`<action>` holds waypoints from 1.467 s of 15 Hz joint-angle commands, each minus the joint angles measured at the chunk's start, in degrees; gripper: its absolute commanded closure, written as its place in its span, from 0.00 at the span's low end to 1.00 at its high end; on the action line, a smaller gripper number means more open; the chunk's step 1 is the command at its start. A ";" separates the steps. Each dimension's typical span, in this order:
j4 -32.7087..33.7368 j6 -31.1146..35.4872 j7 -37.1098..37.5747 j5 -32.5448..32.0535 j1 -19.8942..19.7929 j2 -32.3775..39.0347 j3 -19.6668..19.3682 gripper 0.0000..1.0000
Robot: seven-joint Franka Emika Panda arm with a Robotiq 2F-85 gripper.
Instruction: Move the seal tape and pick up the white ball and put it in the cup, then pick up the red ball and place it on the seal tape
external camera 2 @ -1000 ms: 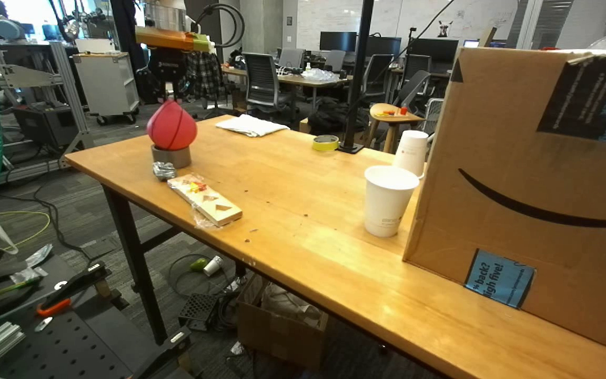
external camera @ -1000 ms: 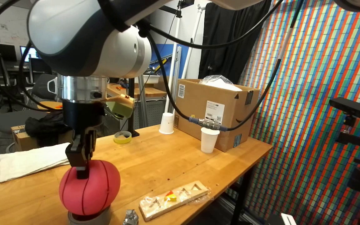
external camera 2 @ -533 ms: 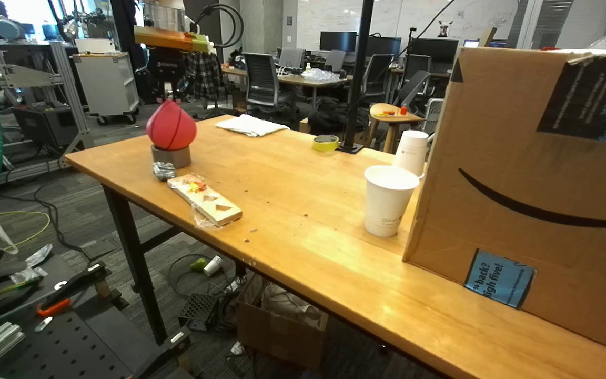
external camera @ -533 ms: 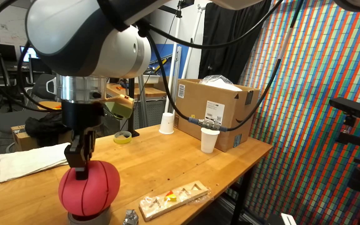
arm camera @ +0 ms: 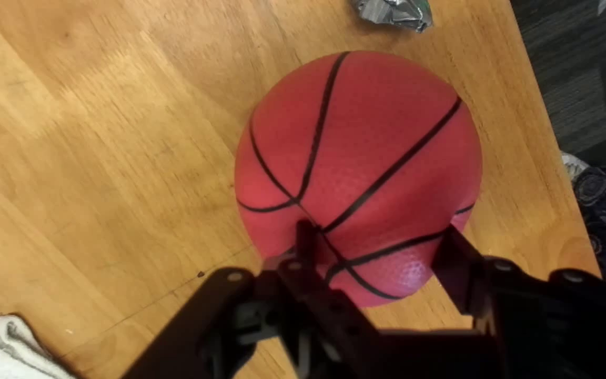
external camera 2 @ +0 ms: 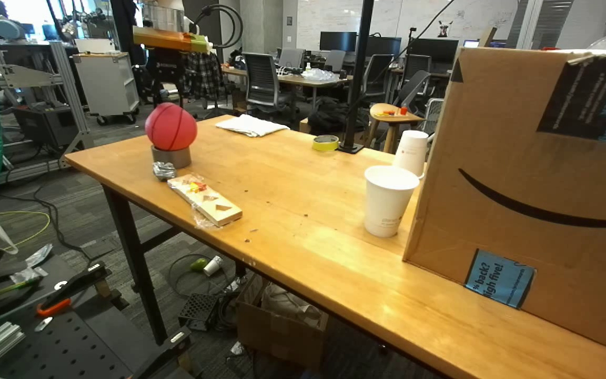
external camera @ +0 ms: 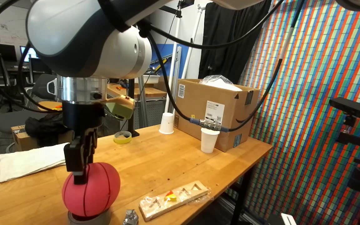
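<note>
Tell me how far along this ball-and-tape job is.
Done, it seems: the red ball sits on the seal tape. In hand: the gripper stands open around the ball's upper part, not yet clear of it. Left: probably just lifting away. Unconfirmed: no white ball shows, and no view reaches down into the upright cup.

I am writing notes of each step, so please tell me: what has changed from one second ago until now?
The gripper opened, its jaws moving apart, and released its pinch on the ball, whose pointed top became round. Unmoved: the grey tape beneath the ball, the foil and the upright cup.
</note>
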 commanded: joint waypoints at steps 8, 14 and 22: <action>-2.51 0.13 1.32 1.39 -1.24 -1.93 -0.70 0.00; -2.77 0.10 2.80 1.59 -1.06 -2.21 -0.41 0.00; -2.05 -1.01 8.64 0.23 1.15 -4.43 0.89 0.00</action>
